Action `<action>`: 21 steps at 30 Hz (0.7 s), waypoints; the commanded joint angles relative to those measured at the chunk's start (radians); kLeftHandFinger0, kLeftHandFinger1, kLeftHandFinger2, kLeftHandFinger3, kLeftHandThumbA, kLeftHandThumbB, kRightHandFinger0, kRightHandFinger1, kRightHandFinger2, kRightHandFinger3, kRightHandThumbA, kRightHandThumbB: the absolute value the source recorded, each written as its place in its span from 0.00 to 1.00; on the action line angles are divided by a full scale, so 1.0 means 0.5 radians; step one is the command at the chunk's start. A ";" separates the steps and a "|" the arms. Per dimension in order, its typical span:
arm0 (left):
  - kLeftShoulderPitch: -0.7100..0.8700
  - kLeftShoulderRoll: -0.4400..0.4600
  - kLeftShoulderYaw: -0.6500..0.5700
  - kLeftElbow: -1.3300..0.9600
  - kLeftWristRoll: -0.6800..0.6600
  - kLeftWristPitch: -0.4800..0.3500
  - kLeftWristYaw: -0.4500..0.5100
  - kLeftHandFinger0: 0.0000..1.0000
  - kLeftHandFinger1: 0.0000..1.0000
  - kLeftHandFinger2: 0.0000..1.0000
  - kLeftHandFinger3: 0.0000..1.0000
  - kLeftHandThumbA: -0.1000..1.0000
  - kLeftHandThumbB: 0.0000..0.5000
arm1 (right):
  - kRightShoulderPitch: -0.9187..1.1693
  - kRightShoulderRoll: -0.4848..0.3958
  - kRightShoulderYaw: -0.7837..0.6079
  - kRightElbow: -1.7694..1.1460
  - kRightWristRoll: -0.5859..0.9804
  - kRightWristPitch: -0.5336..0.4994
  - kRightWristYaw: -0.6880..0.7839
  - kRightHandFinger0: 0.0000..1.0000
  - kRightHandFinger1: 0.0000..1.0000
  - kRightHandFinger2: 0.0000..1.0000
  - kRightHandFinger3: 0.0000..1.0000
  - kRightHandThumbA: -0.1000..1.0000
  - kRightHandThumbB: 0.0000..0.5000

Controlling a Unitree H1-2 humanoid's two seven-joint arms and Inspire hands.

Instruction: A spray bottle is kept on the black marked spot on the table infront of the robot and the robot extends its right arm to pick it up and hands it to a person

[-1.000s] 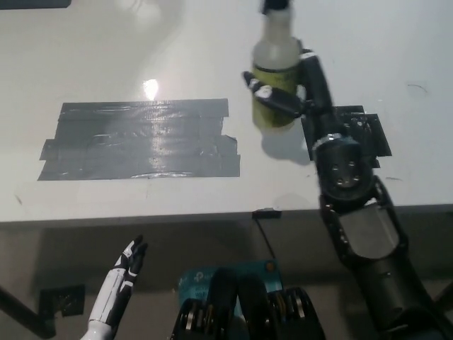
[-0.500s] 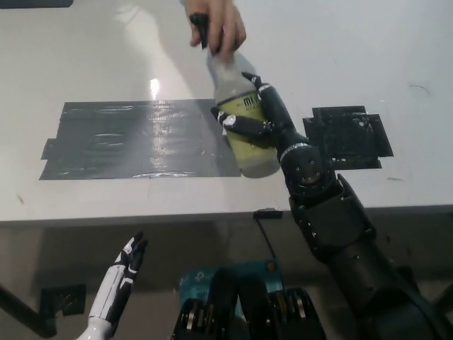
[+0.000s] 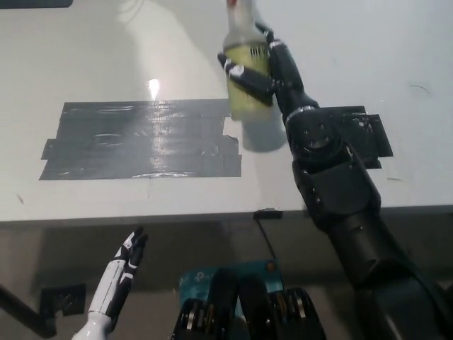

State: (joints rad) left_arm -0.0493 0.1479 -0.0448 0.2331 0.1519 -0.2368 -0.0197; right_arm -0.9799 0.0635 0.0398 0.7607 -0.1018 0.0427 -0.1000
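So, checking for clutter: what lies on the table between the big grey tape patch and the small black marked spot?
Nothing but bare table, shaded by the spray bottle in the right hand, in the head view.

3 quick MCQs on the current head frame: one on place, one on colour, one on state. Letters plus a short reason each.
1. Where is the spray bottle?
A. on the small black mark
B. in the right hand
C. below the table edge

2. What colour is the big tape patch?
A. grey
B. red
C. yellow

3. What is the left hand doing?
A. holding the bottle
B. pressing the tape
C. open, holding nothing

Key: 1 B, the right hand wraps it; 2 A, dull grey strips; 3 C, it hangs low beside the table.
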 commanded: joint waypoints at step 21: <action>-0.020 0.042 0.002 -0.056 -0.006 -0.017 -0.021 1.00 1.00 1.00 1.00 1.00 0.99 | 1.041 -0.534 -0.010 -2.537 0.274 0.287 0.509 1.00 1.00 1.00 1.00 0.87 0.98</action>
State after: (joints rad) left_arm -0.0517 0.1483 -0.0457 0.2420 0.1515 -0.2276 -0.0196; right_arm -0.6447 -0.0838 0.0832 0.1153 -0.0643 0.0967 0.0652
